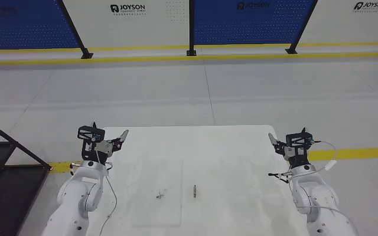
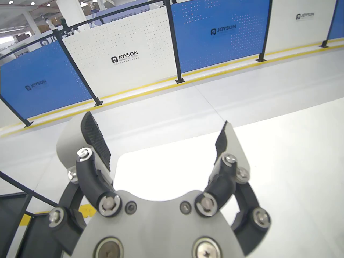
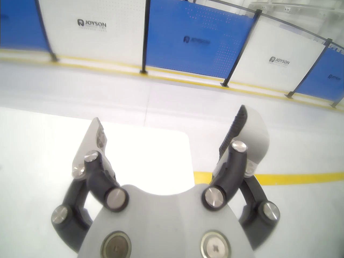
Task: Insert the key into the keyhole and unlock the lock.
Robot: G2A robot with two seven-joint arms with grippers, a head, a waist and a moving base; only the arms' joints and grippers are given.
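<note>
1. Left hand (image 2: pixel 156 124) hovers at the bench's (image 1: pixel 236 153) far left corner, spread wide, empty.
2. Right hand (image 3: pixel 169 114) at the far right corner, spread apart too.
3. Key (image 1: pixel 159 194) and lock (image 1: pixel 194 190) lie near each other mid-bench, untouched.

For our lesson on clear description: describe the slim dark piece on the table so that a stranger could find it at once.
Start at the white table. Near its middle lie two small dark things, apart. The slim piece is the one nearer the right gripper: straight and narrow, whereas its neighbour is squat and irregular.
</note>
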